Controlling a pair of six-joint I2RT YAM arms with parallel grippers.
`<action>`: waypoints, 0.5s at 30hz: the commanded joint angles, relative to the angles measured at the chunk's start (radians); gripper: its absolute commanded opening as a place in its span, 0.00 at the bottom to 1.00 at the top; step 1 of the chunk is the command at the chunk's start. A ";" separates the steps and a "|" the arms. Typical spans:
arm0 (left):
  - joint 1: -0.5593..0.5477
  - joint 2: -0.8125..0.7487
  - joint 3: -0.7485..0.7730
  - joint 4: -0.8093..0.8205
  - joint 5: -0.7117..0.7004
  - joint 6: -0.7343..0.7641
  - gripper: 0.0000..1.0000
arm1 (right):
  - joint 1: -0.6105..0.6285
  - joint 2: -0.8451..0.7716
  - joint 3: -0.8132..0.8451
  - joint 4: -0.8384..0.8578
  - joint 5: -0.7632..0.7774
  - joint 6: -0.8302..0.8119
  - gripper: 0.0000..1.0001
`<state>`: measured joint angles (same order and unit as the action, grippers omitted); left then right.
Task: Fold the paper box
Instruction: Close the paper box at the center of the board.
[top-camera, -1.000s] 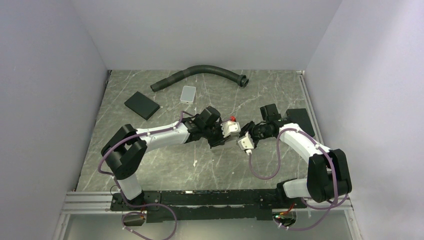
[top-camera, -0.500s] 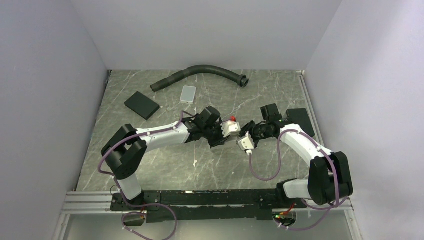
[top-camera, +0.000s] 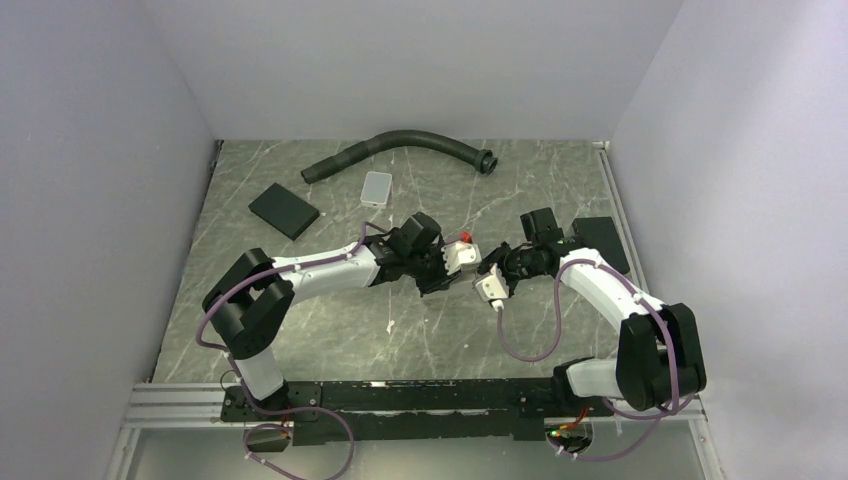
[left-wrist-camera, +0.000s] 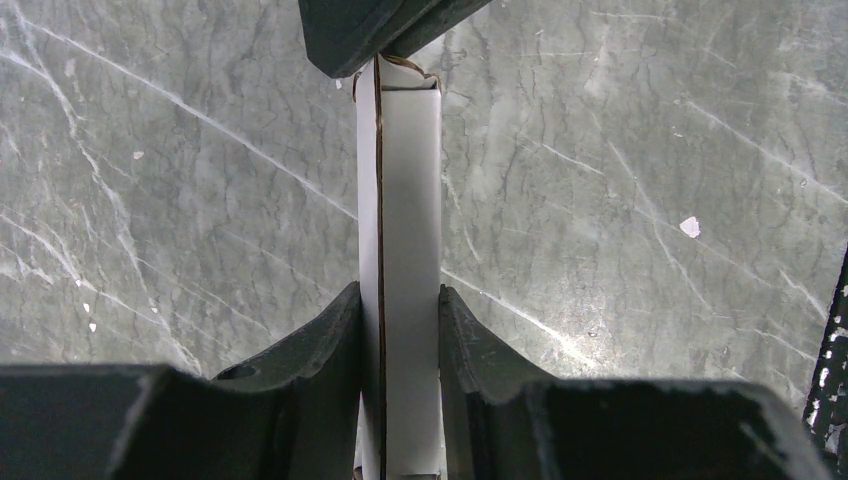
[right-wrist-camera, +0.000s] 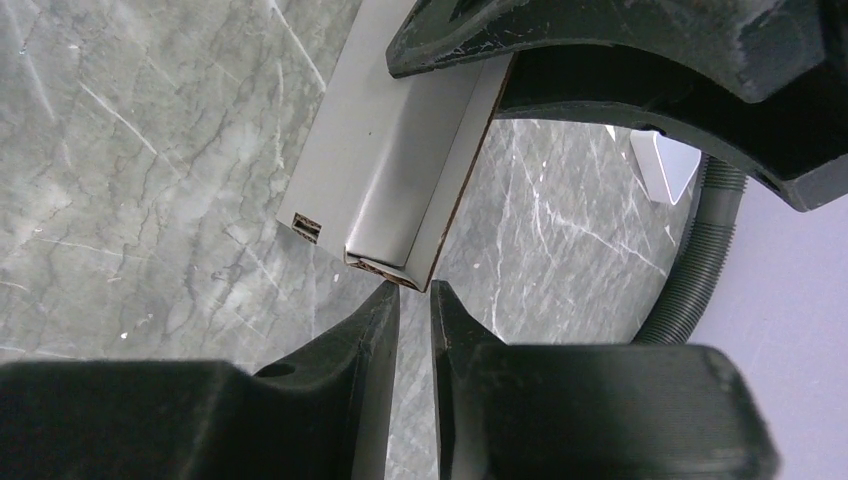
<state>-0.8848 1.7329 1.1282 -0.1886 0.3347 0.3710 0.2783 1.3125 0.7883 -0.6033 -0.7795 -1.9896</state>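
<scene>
Nearward of the black hose, and well apart from it, we list the following over the grey veined counter.

Item 1: the paper box. It is a slim white carton with a brown-edged seam running along its length. It spans the gap between the two arms, and its far end points toward the right arm.

Item 2: the left pincer. It is clamped on the paper box, with one dark finger pressed against each long face.

Item 3: the right pincer. Its fingers are drawn almost together, leaving only a thin slit. A corner of the paper box sits at the mouth of that slit. We cannot tell whether the fingers actually nip the cardboard or only meet it.

Item 4: a light grey tile with rounded corners. It lies flat just nearward of the middle of the hose.

Item 5: a black flat pad. It lies nearward of the left end of the hose, apart from it.

Item 6: a second black pad. It lies nearward of the right end of the hose and is partly hidden by the right arm.
</scene>
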 joint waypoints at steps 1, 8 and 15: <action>-0.008 0.063 -0.008 -0.077 -0.001 -0.010 0.33 | 0.010 -0.027 -0.002 -0.016 -0.027 -0.008 0.20; -0.007 0.062 -0.009 -0.076 0.002 -0.016 0.33 | 0.014 -0.032 -0.010 -0.026 -0.031 -0.007 0.17; -0.008 0.062 -0.011 -0.075 0.009 -0.027 0.36 | 0.026 -0.040 -0.024 -0.021 -0.026 -0.003 0.16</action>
<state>-0.8852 1.7340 1.1282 -0.1886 0.3359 0.3702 0.2855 1.3045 0.7830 -0.6056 -0.7650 -1.9892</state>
